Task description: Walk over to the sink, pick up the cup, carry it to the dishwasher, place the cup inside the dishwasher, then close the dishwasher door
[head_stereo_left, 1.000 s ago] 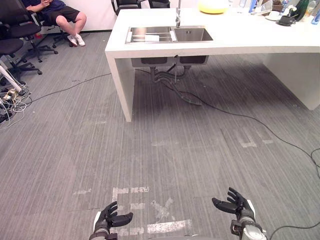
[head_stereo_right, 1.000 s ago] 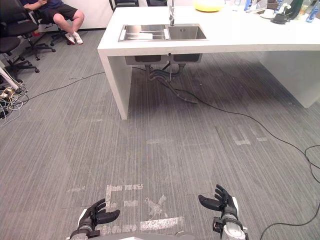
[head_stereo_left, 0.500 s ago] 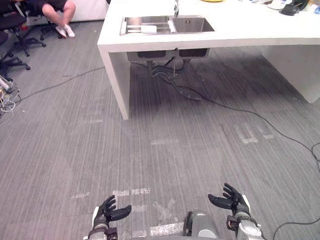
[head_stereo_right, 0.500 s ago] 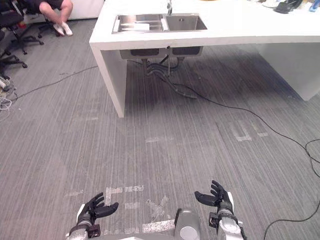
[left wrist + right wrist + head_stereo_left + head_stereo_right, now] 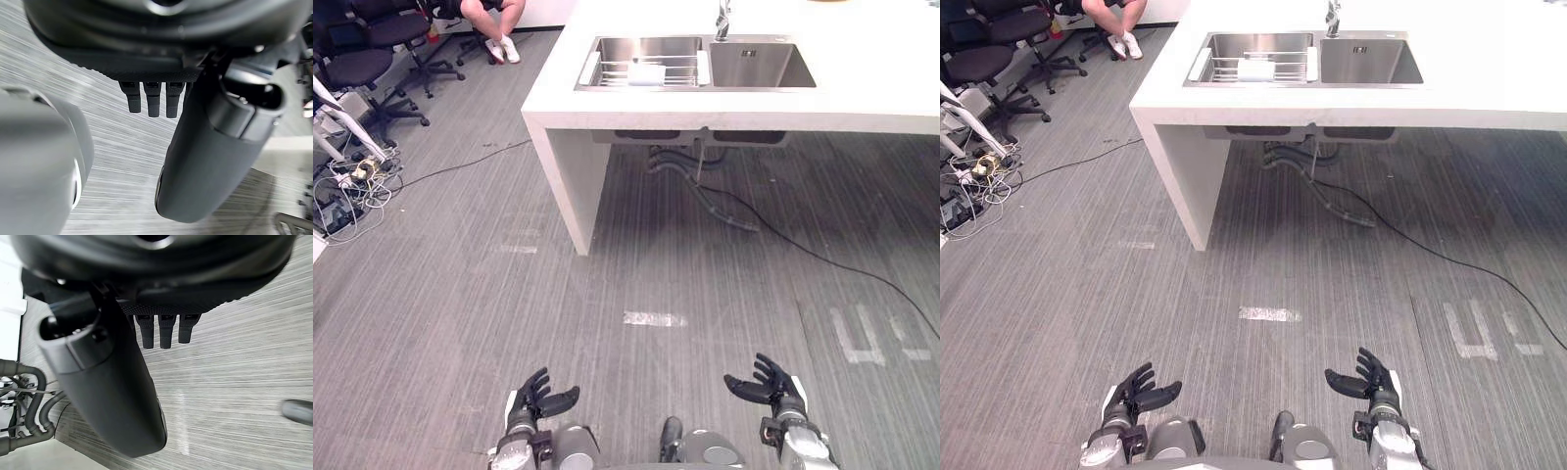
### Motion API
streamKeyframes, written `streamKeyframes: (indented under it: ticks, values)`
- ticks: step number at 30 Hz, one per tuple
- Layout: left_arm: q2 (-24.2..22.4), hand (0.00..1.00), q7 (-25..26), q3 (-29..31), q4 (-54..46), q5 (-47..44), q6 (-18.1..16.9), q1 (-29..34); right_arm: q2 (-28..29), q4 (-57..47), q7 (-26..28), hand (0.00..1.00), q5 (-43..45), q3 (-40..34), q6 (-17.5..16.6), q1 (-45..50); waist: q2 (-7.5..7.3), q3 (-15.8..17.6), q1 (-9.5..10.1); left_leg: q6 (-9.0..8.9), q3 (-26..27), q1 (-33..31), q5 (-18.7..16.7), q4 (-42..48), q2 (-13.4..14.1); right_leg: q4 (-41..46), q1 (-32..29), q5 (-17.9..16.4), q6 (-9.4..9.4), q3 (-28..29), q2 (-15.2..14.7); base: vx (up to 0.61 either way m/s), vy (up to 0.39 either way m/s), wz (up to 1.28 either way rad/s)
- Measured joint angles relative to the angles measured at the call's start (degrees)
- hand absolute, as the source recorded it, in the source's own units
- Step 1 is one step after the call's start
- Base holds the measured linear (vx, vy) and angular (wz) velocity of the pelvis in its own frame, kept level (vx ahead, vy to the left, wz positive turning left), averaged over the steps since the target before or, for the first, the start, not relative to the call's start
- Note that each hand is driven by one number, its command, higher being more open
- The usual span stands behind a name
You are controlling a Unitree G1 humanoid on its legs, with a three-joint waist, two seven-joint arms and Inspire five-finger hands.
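Steel sink [image 5: 759, 67] in white bench [image 5: 862, 98], well ahead across grey floor [image 5: 460, 294]. Probable cup [image 5: 647, 74], pale, on rack [image 5: 680, 71] in sink's left basin. Left robot hand [image 5: 540, 401] and right robot hand [image 5: 769, 384] low, fingers spread, both empty. Approach stage only: pickup, carry, loading, closing all left.

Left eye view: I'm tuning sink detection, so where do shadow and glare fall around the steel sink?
Left eye view: the white counter is brightly lit, nearly featureless; the stainless steel double sink shows soft reflections, no hard glare; a broad soft shadow darkens the grey carpet floor beneath the counter. Right eye view: the same shading.
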Motion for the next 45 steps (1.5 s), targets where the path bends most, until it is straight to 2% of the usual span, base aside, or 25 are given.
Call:
streamKeyframes:
  ticks: [2,4,6,8,9,10,11,12,14,17,19,21,23,24,25,28,29,30,32,35,36,37,39,42,45]
  values:
    - [-0.4,0.9,0.1,0.0,-4.6,0.0,0.0,0.4,0.1,0.1,-0.1,0.9,0.0,-0.5,0.0,-0.2,-0.19,0.2,1.15,-0.23,-2.3,0.1,5.4,-22.9,-5.8,-1.2,2.3,-1.2,1.36,1.0,-0.4,0.45,0.02,-0.32]
    - [-1.0,0.9,0.4,0.0,-9.2,0.0,0.0,0.8,0.1,0.9,-0.5,0.9,0.0,-1.1,0.0,-0.1,1.1,0.3,2.28,-0.94,-4.9,-0.4,10.2,-34.3,-7.1,-2.4,5.1,-2.7,3.98,2.5,1.0,0.43,0.11,-0.43]
    - [-1.1,0.9,1.6,0.1,-13.8,-0.1,0.2,1.2,1.3,1.3,-1.0,0.9,-0.2,-1.0,0.1,0.5,0.61,-0.4,2.6,4.1,-6.1,0.7,18.9,-32.2,-8.2,-2.3,9.2,-5.8,9.02,4.7,-0.2,0.52,0.195,-0.38]
    - [-2.0,0.9,1.7,0.0,-20.3,-0.1,0.3,1.4,1.6,1.7,-1.1,0.9,-0.3,-1.1,0.0,1.2,-0.81,-1.1,2.71,7.4,-5.3,-0.4,16.8,-27.2,-9.6,5.5,6.3,-9.9,12.28,6.1,-3.6,0.65,0.26,-0.3]
    - [-2.5,0.9,1.7,-0.2,-23.5,-0.1,0.3,1.2,1.8,2.9,-1.1,0.9,-0.5,-1.1,0.1,0.7,-0.85,-1.1,2.56,7.93,-4.2,0.8,14.1,-26.2,-10.2,18.5,1.0,-11.1,14.09,7.3,-6.4,0.62,0.28,-0.36]
    - [-2.3,0.9,1.7,-0.2,-24.9,0.0,0.3,1.1,2.2,3.2,-0.9,0.9,-0.8,-1.1,0.3,0.6,-1.26,-1.0,2.49,8.16,-3.6,2.5,13.1,-26.7,-11.0,26.6,-1.9,-10.6,14.84,7.7,-7.9,0.39,0.196,-0.26]
    - [-1.8,0.9,2.2,-0.1,-27.5,0.0,0.3,1.0,3.0,3.7,-0.5,0.9,-1.2,-1.0,0.4,1.2,-2.4,-0.6,2.05,8.35,-2.9,7.4,11.6,-28.3,-13.1,42.4,-6.7,-7.7,17.12,7.1,-12.6,0.5,0.206,-0.1]
    - [-1.6,0.9,3.2,0.0,-30.1,0.1,0.4,0.8,3.5,3.8,-0.1,0.9,-1.5,-0.9,0.5,2.6,-2.66,-0.6,1.25,9.03,-3.2,12.3,9.3,-29.7,-14.4,52.3,-9.4,-7.6,16.02,6.0,-15.6,0.49,0.178,-0.03]
    - [-1.5,0.9,5.5,0.6,-35.5,1.1,0.2,1.0,3.7,3.6,0.3,0.9,-2.8,0.5,0.6,4.2,-1.84,-1.2,0.47,9.16,-3.9,17.9,7.7,-32.2,-14.6,55.6,-13.3,-9.2,13.44,3.6,-16.3,0.53,0.132,0.1]
    - [-0.9,0.9,8.0,1.8,-43.9,3.1,-2.0,0.2,4.5,3.3,1.1,0.9,-3.1,0.7,0.5,4.4,-1.76,-1.2,-0.72,8.35,-4.6,23.0,7.0,-35.7,-14.6,47.8,-20.2,-10.6,11.2,-0.8,-16.1,0.44,0.027,0.12]
    - [-0.7,0.9,9.2,2.8,-47.3,4.8,-2.7,-1.7,4.3,2.2,1.4,0.9,-3.4,0.6,-0.1,3.8,-0.79,-0.7,-1.42,7.19,-5.0,26.5,6.2,-36.6,-12.7,31.8,-23.2,-9.5,11.16,-2.2,-13.1,0.55,-0.085,0.14]
    - [0.7,0.9,10.0,2.7,-47.9,6.0,-3.4,-3.9,4.3,2.0,2.0,0.9,-3.4,0.5,-0.2,3.8,-0.2,-0.4,-2.23,5.2,-6.4,29.4,4.3,-36.9,-10.6,17.3,-23.4,-3.4,11.9,-0.6,-9.9,0.58,-0.169,0.39]
    - [3.4,0.9,10.5,2.6,-47.8,9.4,-3.6,-5.7,4.2,1.8,2.6,0.9,-3.4,0.6,-0.2,4.6,-1.62,-1.2,-2.29,2.31,-7.1,32.3,2.2,-37.3,-10.4,6.9,-23.5,3.4,11.54,2.3,-9.2,0.58,-0.235,0.42]
    - [5.0,0.9,10.7,2.4,-47.4,12.4,-3.6,-6.1,3.4,1.8,3.0,0.9,-3.4,0.5,-0.2,5.0,-1.04,-1.5,-2.83,0.55,-7.7,34.5,-0.1,-36.4,-9.4,9.6,-23.0,10.3,8.19,3.9,-8.4,0.63,-0.289,0.4]
    - [6.6,0.9,10.4,1.9,-46.7,15.4,-3.6,-6.5,2.7,1.8,3.6,0.9,-3.4,-0.1,-0.2,5.1,0.33,-2.1,-3.26,-0.42,-8.6,34.6,-0.8,-34.0,-7.5,14.4,-23.6,10.1,7.35,4.0,-7.8,0.62,-0.304,0.37]
    - [10.6,0.9,8.7,-0.3,-45.3,19.9,-3.6,-8.6,1.4,1.6,4.7,0.9,-3.4,-0.7,-0.2,5.5,1.9,-2.5,-3.37,-2.19,-10.3,31.5,0.5,-21.2,-4.2,21.5,-22.1,2.8,6.47,2.3,-7.4,0.51,-0.314,0.3]
    - [11.6,0.9,6.9,-0.5,-44.9,22.3,-3.5,-9.9,0.9,1.6,5.3,0.9,-3.4,-0.9,-0.2,6.0,2.51,-2.1,-3.69,-4.28,-11.0,27.4,4.0,-9.6,-1.8,20.6,-18.4,1.0,5.69,0.9,-6.9,0.49,-0.308,0.32]
    - [12.3,0.9,5.6,-0.5,-44.7,24.6,-3.6,-10.9,0.5,1.7,5.7,0.9,-3.3,-1.1,-0.1,6.5,2.85,-2.1,-3.41,-4.25,-10.3,23.3,3.8,0.6,0.7,17.2,-14.2,1.0,5.62,0.3,-5.6,0.54,-0.308,0.22]
    - [14.2,0.9,4.5,-0.6,-44.7,26.5,-3.7,-11.9,0.3,1.6,5.9,0.9,-3.0,-1.4,-0.3,7.2,2.68,-2.0,-3.37,-2.79,-8.8,18.8,0.7,6.1,2.0,12.2,-8.1,1.1,5.69,-0.1,-4.8,0.45,-0.193,0.01]
    - [17.8,0.9,3.2,-0.8,-46.1,29.6,-3.9,-13.7,-0.4,1.8,5.9,0.9,-2.8,-1.9,-0.5,7.5,3.17,-2.4,-2.98,-0.51,-7.2,13.0,-1.8,-5.2,0.6,7.5,-3.7,1.4,6.16,0.1,-4.7,0.33,-0.035,-0.06]
    - [18.7,0.9,2.7,-1.3,-46.3,30.3,-4.0,-14.5,-0.9,2.0,6.0,0.9,-2.8,-1.8,-0.5,7.7,3.0,-2.3,-2.64,-0.05,-7.4,12.3,-1.2,-11.9,-1.1,6.8,-3.1,1.5,6.39,0.3,-5.0,0.25,0.081,-0.08]
    - [19.4,0.9,1.8,-1.8,-46.3,30.6,-4.3,-15.2,-1.2,2.0,6.1,0.9,-2.8,-1.7,-0.5,8.2,3.59,-2.7,-2.44,0.51,-8.9,12.1,3.5,-22.0,-3.4,6.7,-2.6,1.3,7.39,0.5,-5.1,0.24,0.102,-0.08]
    - [20.8,0.9,1.3,-3.1,-46.4,31.6,-5.1,-15.8,-1.0,2.8,6.2,0.9,-2.8,-1.6,-0.5,8.5,4.48,-2.8,-2.11,0.73,-10.3,12.7,14.1,-29.3,-4.3,6.8,-1.4,0.2,9.53,1.3,-4.0,0.2,0.11,-0.13]
    - [25.7,0.9,-0.6,-6.6,-45.5,31.6,-5.1,-15.9,0.7,2.7,6.5,0.9,-3.0,0.0,-0.2,9.8,1.99,-3.7,-2.14,1.6,-9.4,17.4,16.7,-37.4,-7.3,5.6,-0.7,-0.2,10.75,3.5,-6.3,0.13,0.083,-0.08]
    - [28.8,0.9,-3.9,-10.4,-45.1,31.7,-5.1,-15.9,1.3,2.9,6.9,0.9,-3.5,0.8,-0.2,9.4,1.91,-3.8,-2.21,2.1,-7.8,21.5,19.2,-44.1,-8.8,4.7,0.1,0.0,11.03,4.8,-7.0,0.08,0.052,-0.2]
